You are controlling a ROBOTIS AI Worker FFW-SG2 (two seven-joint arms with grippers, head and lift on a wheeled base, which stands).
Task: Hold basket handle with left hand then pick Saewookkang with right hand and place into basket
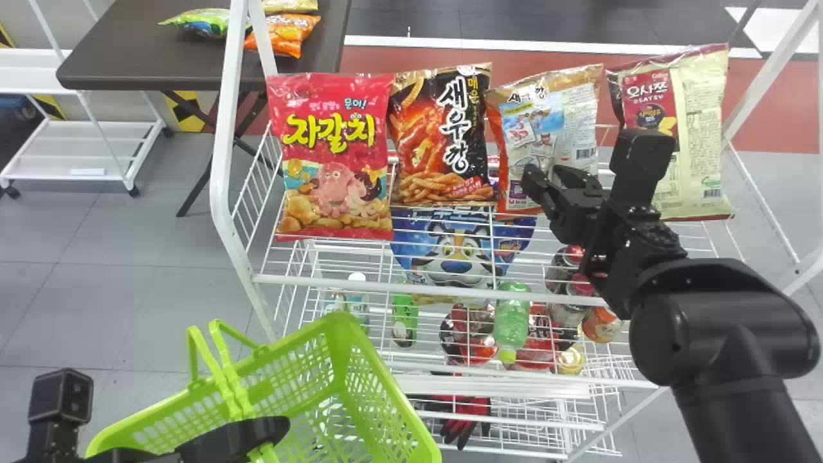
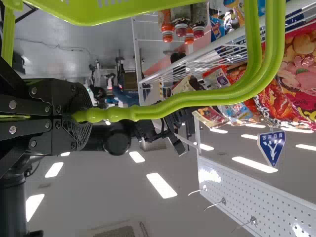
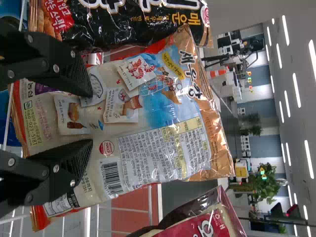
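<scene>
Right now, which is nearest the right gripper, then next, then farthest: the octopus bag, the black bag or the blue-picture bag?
From the right gripper, head view:
1. Blue-picture bag, right by it.
2. Black bag, next one left.
3. Octopus bag, left end of the row.

4 snack bags (image 1: 540, 116) stand by the right pincer (image 1: 545, 173), 2 left, 1 before it, 1 right, with 3 packets (image 1: 283, 32) beyond, far left, and 1 basket (image 1: 382, 379), lower left.
</scene>
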